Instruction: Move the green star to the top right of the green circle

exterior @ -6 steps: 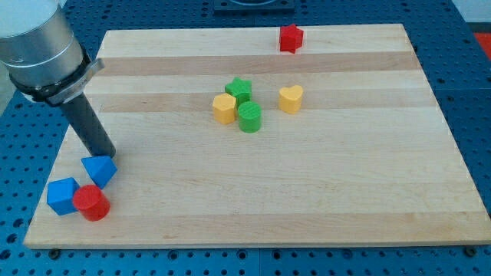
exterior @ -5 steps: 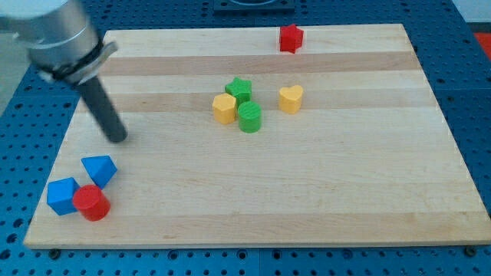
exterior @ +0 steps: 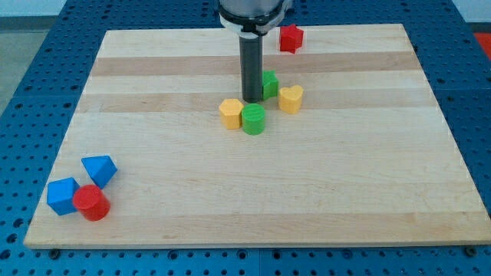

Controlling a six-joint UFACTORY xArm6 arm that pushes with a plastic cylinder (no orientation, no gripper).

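My tip [exterior: 252, 98] presses the green star [exterior: 270, 83] from its left, just above the green circle [exterior: 253, 119]; the tool grips nothing. Next, I judge, 1 short nudge rightward

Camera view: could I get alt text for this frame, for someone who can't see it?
My tip sits mid-board against the left of the green star, just above the green circle, with a yellow hexagon left and a yellow heart right. A red block lies at the top edge; two blue blocks and a red cylinder sit bottom left.
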